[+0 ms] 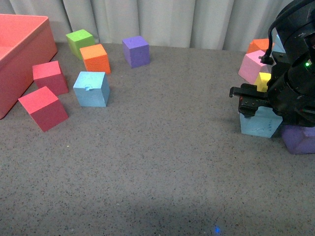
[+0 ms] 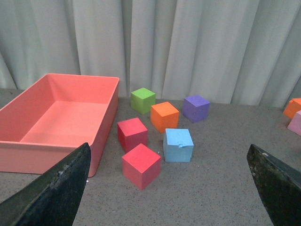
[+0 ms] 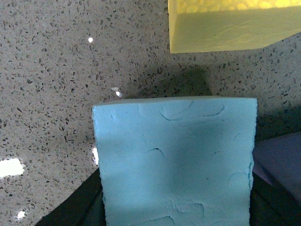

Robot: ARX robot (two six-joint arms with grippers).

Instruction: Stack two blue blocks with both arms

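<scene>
One blue block [image 1: 91, 89] with a small notch rests on the grey table at the left, among red and orange cubes; the left wrist view shows the same notched block [image 2: 178, 145] well beyond my open left gripper [image 2: 171, 188], whose black fingers [image 2: 56, 188] frame the view. The other blue block [image 1: 260, 123], with embossed marks, sits at the right under the black right arm. My right gripper [image 1: 256, 105] is closing on it. In the right wrist view that marked block [image 3: 176, 160] fills the space between the fingers.
A large coral-red bin [image 1: 19, 54] stands at far left. Two red cubes [image 1: 43, 108], an orange cube [image 1: 95, 58], a green cube [image 1: 80, 42] and a purple cube [image 1: 136, 51] lie near the notched block. Pink [image 1: 253, 66], yellow [image 3: 230, 23] and purple [image 1: 299, 138] cubes crowd the right arm.
</scene>
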